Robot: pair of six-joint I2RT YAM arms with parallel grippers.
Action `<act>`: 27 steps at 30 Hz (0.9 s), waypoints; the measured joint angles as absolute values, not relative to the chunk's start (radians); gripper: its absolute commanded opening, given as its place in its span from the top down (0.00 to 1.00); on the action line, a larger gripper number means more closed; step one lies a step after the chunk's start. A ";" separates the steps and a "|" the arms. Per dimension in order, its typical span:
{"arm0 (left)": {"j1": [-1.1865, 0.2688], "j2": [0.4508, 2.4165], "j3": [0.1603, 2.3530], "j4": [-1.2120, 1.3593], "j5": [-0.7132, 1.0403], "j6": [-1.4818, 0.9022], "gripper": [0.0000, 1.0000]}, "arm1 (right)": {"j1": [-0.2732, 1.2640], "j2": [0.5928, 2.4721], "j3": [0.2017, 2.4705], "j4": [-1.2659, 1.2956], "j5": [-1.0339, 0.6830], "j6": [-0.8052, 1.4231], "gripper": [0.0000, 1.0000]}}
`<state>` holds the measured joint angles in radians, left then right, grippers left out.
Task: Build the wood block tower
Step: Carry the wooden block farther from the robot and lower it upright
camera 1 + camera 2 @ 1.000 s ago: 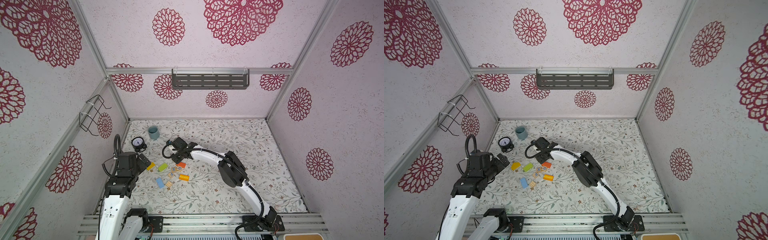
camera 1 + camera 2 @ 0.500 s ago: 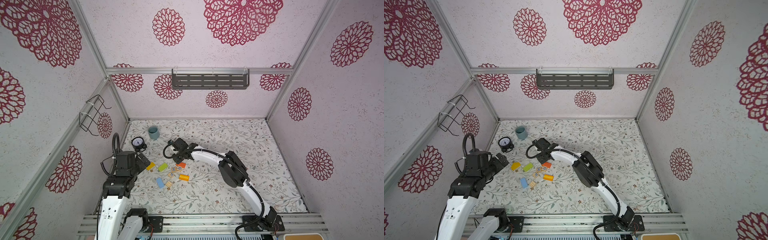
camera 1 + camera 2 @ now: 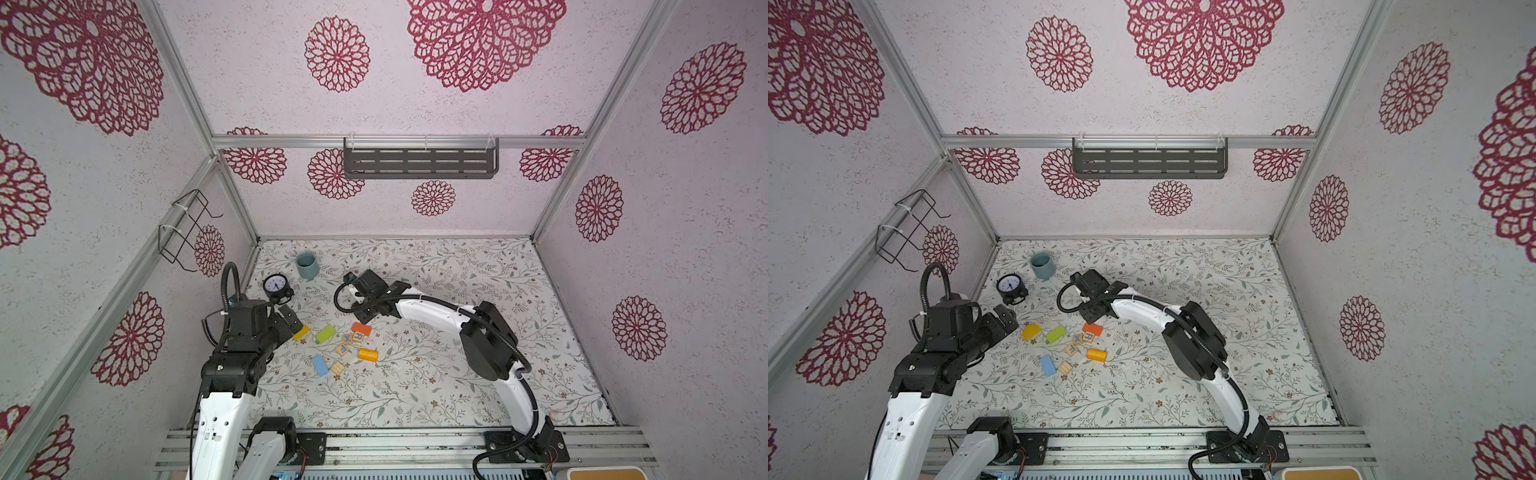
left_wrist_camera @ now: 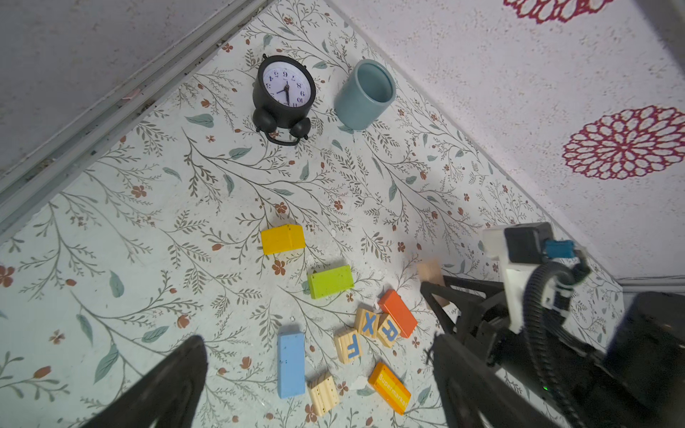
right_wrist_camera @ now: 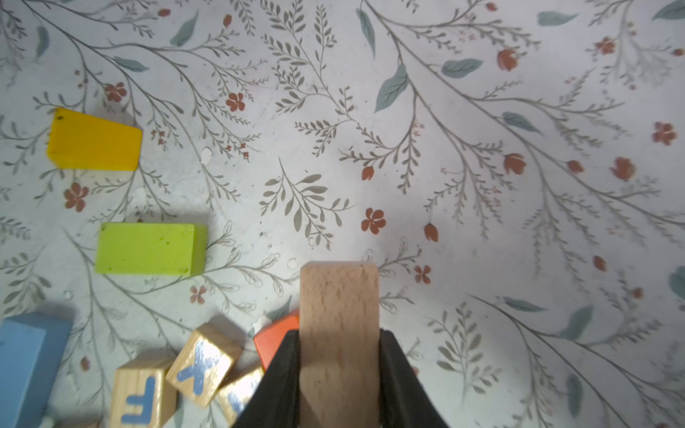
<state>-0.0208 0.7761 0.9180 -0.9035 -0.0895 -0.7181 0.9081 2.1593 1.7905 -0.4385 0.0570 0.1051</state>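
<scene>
A round black alarm clock (image 4: 284, 92) with a white dial sits near the back left corner of the leaf-and-flower patterned tabletop (image 3: 436, 386); it seems to lean back a little, though the angle makes that hard to judge. An upright grey-blue cup (image 4: 365, 94) stands close beside it, not touching. A dark slotted shelf (image 3: 419, 163) hangs on the back wall and a black wire rack (image 3: 187, 230) on the left wall.

Clock (image 3: 275, 285) left of cup (image 3: 306, 265), wood blocks (image 3: 348, 338) scattered in front
</scene>
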 measured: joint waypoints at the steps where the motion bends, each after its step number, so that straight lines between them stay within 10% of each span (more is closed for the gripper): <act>1: -0.033 0.787 0.918 -0.902 -0.087 -0.718 0.03 | 0.902 2.126 1.761 -0.438 0.057 0.105 0.79; 27: -0.487 1.344 1.047 -0.731 -0.260 -0.746 0.03 | 0.655 1.643 1.037 -0.307 0.163 0.377 0.81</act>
